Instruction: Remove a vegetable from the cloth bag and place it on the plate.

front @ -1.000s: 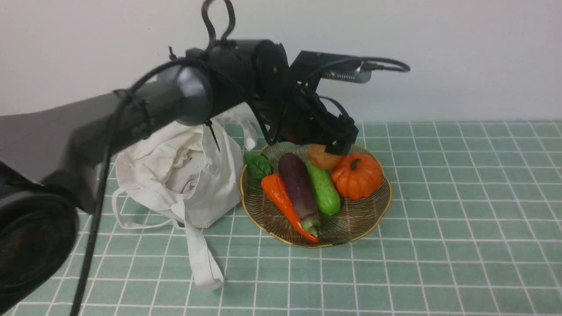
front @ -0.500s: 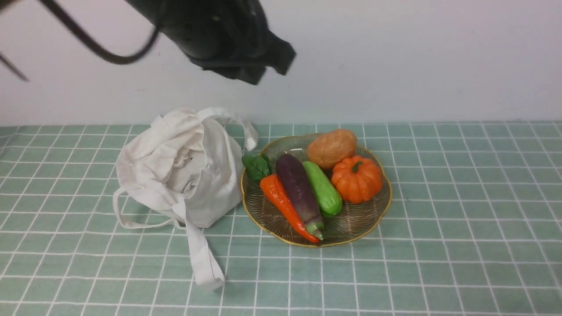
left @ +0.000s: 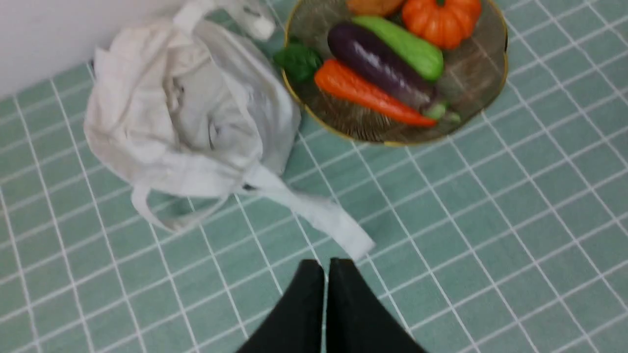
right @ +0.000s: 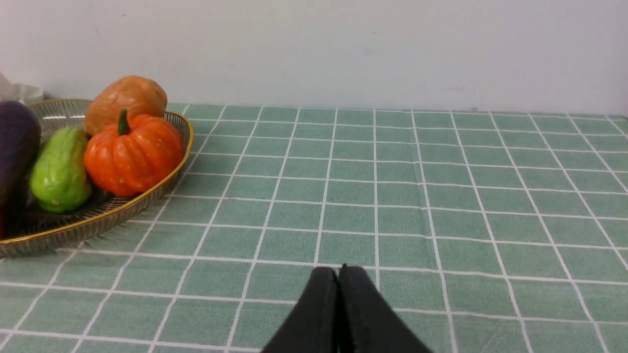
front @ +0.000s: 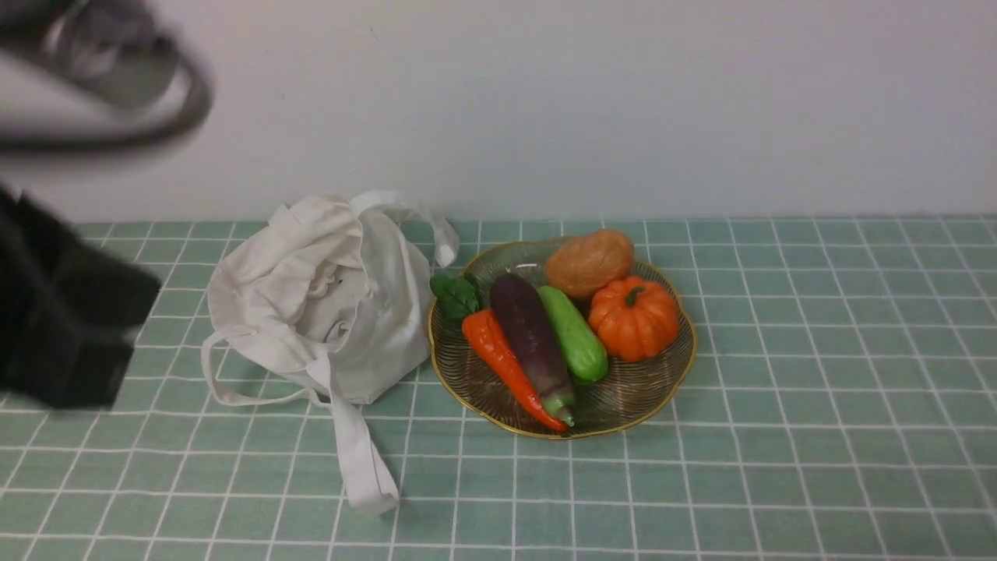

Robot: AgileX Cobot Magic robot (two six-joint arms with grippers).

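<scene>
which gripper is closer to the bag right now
Left. The left gripper is raised to the left of the bag; the right gripper is low over the table, on the other side of the plate from the bag.

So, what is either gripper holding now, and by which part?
Nothing: the left gripper and right gripper are both shut, empty; the potato lies on the plate.
</scene>
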